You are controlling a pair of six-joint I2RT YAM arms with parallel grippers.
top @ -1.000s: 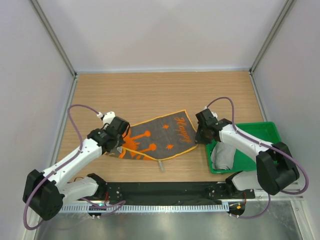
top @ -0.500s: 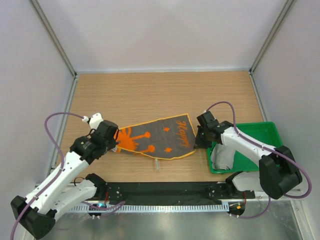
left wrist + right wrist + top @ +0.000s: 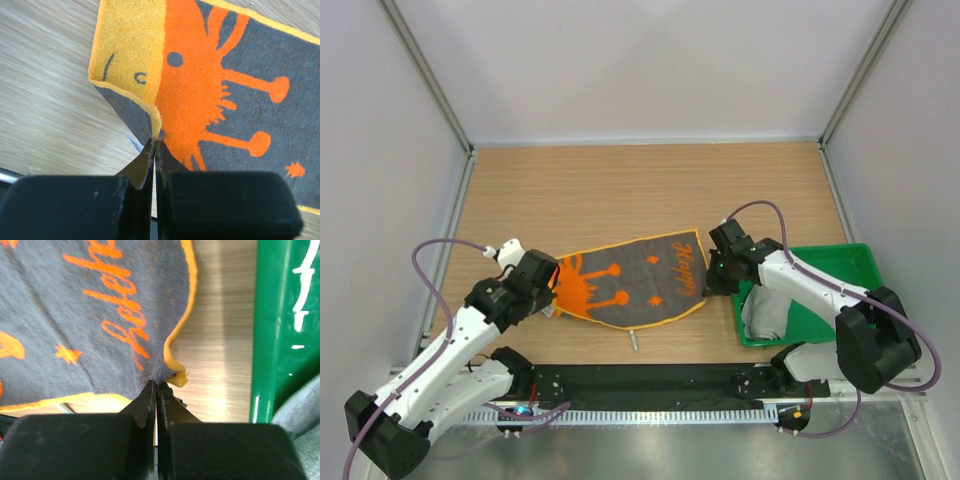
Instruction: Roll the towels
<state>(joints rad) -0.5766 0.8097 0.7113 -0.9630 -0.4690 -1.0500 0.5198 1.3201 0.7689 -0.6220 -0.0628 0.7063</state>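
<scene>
The dark grey towel with orange print [image 3: 630,279] lies spread on the wooden table between my two arms. My left gripper [image 3: 548,301] is shut on its near left corner [image 3: 156,131], where the edge is folded over and shows the dark grey back [image 3: 131,40]. My right gripper [image 3: 712,283] is shut on the near right corner [image 3: 165,376], beside the orange lettering [image 3: 120,310]. The light grey towel [image 3: 766,310] lies crumpled in the green tray [image 3: 855,258], and a bit of it shows at the right wrist view's lower right [image 3: 300,412].
The green tray's rim [image 3: 272,325] stands just right of my right gripper. A small grey screw-like piece [image 3: 633,340] lies on the table near the towel's front edge. White walls and metal rails enclose the table on three sides.
Both grippers have pulled the dark towel toward the near edge and drawn it flatter. The left gripper moved slightly to the left; the right gripper shifted slightly.
</scene>
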